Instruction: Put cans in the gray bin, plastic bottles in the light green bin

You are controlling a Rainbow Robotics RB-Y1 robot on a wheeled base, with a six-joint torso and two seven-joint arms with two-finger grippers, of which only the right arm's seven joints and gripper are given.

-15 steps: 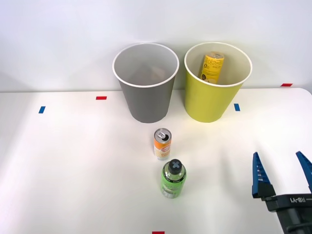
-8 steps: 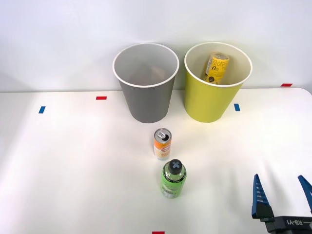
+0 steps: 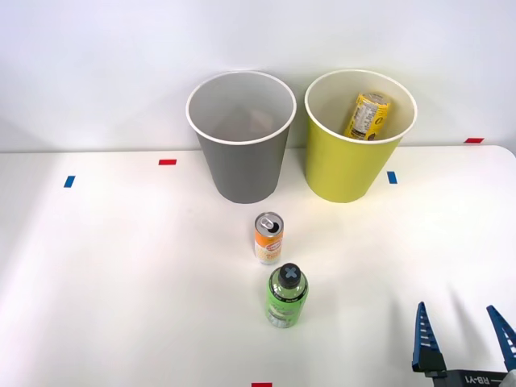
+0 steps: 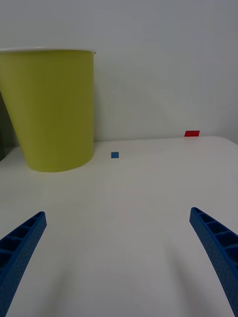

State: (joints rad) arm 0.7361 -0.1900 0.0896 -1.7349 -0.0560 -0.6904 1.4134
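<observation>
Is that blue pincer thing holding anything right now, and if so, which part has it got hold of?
Nothing. The right pincer is open, with only bare table between its fingers. The can and green bottle stand untouched.

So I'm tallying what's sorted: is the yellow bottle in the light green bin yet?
In. The yellow bottle leans tilted inside the light green bin, its lower part hidden below the white rim.
</observation>
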